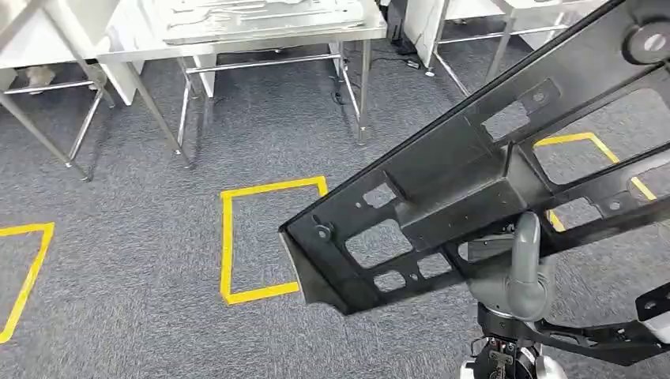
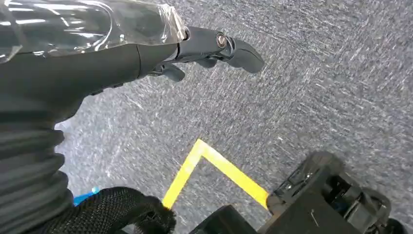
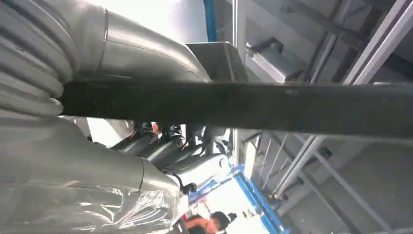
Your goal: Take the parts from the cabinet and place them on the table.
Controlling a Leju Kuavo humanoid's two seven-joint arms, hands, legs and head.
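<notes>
Right hand (image 3: pixel 160 146) grips a long black part (image 1: pixel 490 181), its thumb and darker fingers wrapped around the part's edge, which crosses the right wrist view as a dark bar (image 3: pixel 253 105). From the head view the part is a flat black frame with several cut-out windows, held aloft above the grey carpet (image 1: pixel 142 260) and slanting from the upper right corner down toward the picture's centre, where its lower end hangs over one corner of a yellow tape square (image 1: pixel 237 237). The grey thumb (image 1: pixel 525 253) stands up against the part's near edge.

Left hand (image 2: pixel 195 48) hangs over the carpet with nothing in it, fingers loosely apart and a little curled; a corner of yellow tape (image 2: pixel 204 161) lies on the floor beneath it.

At the top of the head view stands a steel table (image 1: pixel 261 35) on thin legs, and on its top lie flat silver metal parts (image 1: pixel 261 16); I cannot count them. Two more table frames show beside it, one at each side.

Three yellow tape outlines mark the carpet: the one under the part, one at the left edge (image 1: pixel 28 268), one partly hidden behind the part (image 1: pixel 585 142).

Looking upward, the right wrist view shows ceiling beams and pipes and a person (image 3: pixel 209 222) low in the picture.
</notes>
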